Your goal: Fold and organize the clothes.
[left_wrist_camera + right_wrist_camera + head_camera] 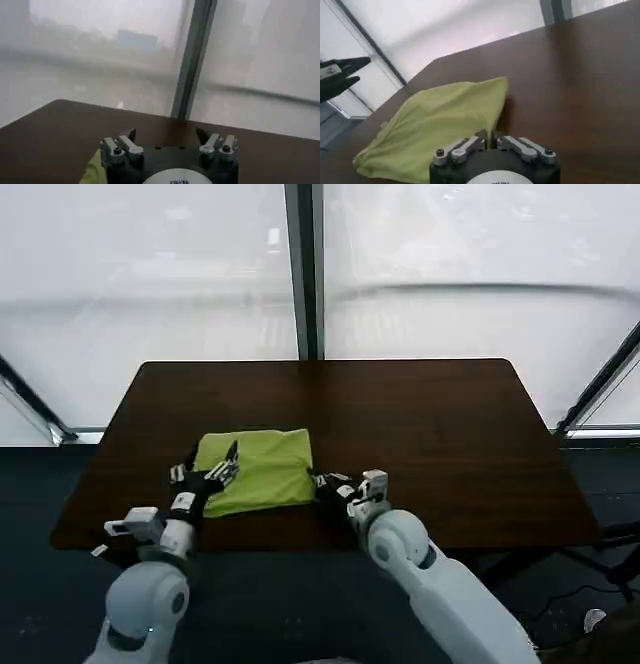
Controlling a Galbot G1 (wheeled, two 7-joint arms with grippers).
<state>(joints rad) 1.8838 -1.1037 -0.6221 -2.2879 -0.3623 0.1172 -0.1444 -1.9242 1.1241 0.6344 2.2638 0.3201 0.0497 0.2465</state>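
Nearest the head camera are the two white forearms, and going left to right from them the left gripper [215,469] comes first: it sits over the T-shirt's [255,469] near-left corner, its dark fingers spread apart and holding nothing. In its own wrist view the left gripper [167,137] has its jaws set wide with bare table [50,135] between them and only a sliver of green cloth beside one finger (so it looks released rather than gripping).

The T-shirt itself lies folded into a compact, roughly square bundle on the near-left part of the dark brown table [440,424], flat, with its edges fairly even. I judge the folding largely done and the arms placed at either side of the bundle to square it up or let it go.

Just beside the T-shirt's near-right corner is the right gripper [328,484], low over the wood. From its wrist view the right gripper [490,141] has its fingertips drawn almost together at the T-shirt's [440,125] edge; whether they pinch any cloth I cannot tell.
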